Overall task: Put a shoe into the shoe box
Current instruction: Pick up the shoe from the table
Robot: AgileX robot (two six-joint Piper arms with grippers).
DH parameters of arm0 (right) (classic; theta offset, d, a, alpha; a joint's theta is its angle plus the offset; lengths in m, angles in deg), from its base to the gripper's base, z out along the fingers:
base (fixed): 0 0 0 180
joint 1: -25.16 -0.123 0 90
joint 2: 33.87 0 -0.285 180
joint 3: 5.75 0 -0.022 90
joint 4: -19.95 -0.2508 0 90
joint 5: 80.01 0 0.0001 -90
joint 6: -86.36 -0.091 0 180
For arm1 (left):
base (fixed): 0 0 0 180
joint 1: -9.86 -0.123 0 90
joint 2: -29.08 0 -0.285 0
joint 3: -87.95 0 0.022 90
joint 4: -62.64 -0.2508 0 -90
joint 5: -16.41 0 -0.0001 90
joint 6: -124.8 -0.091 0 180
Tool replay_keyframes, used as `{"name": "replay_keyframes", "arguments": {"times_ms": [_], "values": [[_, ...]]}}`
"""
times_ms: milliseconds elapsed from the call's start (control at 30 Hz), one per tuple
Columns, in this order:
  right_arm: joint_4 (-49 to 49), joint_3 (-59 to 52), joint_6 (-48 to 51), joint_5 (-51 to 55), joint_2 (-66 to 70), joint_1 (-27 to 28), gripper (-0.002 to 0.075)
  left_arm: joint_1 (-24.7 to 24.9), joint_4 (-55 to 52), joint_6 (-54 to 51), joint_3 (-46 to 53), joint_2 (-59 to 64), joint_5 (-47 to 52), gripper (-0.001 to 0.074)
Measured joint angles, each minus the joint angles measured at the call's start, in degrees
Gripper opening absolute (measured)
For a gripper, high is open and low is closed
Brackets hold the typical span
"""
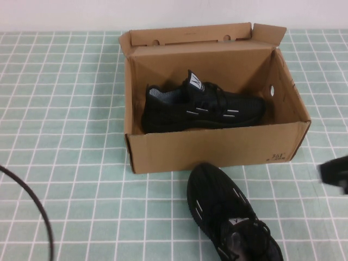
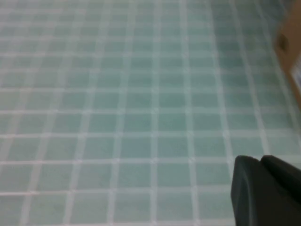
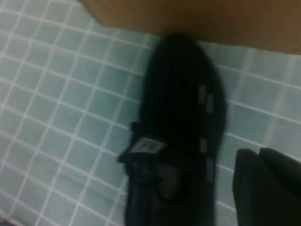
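Brown corrugated shoe box (image 1: 217,147) standing open on a green-and-white checked tablecloth (image 1: 65,109), lid flap (image 1: 190,35) folded up and back at the far side, small round holes along that flap and on the right wall, small black print at the front right corner. Inside the box: one black knit-mesh shoe (image 1: 204,106), lying on its sole along the length of the box, toe toward the right wall, heel toward the left wall, white logo tab upright on the tongue, short white dashes on the side, grey lining visible at the collar.

Outside the box: a second matching shoe (image 1: 231,217) on the tablecloth, just in front of the front wall, toe pointing at the box and almost touching it, heel running off the near edge of the high view. Seen again from the right wrist camera (image 3: 176,136), blurred, toe against the cardboard.

Right gripper (image 1: 336,173) blurred at the right edge of the high view, beside the front right corner of the box, holding nothing visible; jaw state impossible to tell. Left gripper (image 2: 265,193) above bare tablecloth, box corner at the far edge of its view; jaw state impossible to tell. Black cable (image 1: 32,206) curving across the near left of the cloth.
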Motion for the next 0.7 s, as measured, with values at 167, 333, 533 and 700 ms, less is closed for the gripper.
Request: {"name": "replay_keyframes", "arguments": {"times_ms": [167,333,533,700], "values": [[1.9,0.0,-2.1,-6.8,4.5,-14.6,-0.0003,0.0,17.1,-18.8,-1.7,0.0,6.2,-0.0004],[12.3,0.1,-14.8,-8.2,11.2,-26.9,0.0000,0.0,22.7,-24.1,-2.0,0.0,5.5,-0.0004],[23.5,0.1,-25.2,-5.5,17.1,-32.3,0.0090,0.0,23.7,-24.4,-2.0,0.0,4.6,-0.0004],[21.7,0.1,-25.2,-6.1,18.5,-32.3,0.0347,0.0,25.0,-24.3,-2.0,0.0,6.0,-0.0004]]}}
